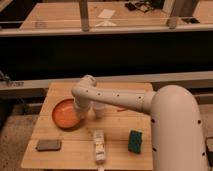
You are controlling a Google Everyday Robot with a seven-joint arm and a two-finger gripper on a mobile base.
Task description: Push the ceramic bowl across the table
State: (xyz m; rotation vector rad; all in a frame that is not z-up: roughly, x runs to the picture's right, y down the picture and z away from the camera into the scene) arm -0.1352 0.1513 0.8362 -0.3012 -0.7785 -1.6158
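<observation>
Room: a long wooden bench (60, 17) with glass panels runs across the back. White papers (106, 14) lie on it. Speckled floor (12, 140) shows at the left.

Surface: the table (120, 130), a small rectangular top of light planks, stands in front of the bench.

Robot arm (175, 125): white, bulky, enters from the right edge and reaches left over the table's middle.

Ceramic bowl (64, 115): round, shallow, orange-red with a darker rim, upright near the table's left edge, about midway along it. Interior plain orange-red.

Gripper (90, 110): lowered at the bowl's right rim, touching or just beside it. Cannot tell whether it is open or closed.

Green sponge (135, 141): near the front right corner.

White tube-like item (99, 145): lying at the front edge, centre.

Grey flat block (48, 145): near the front left corner.
</observation>
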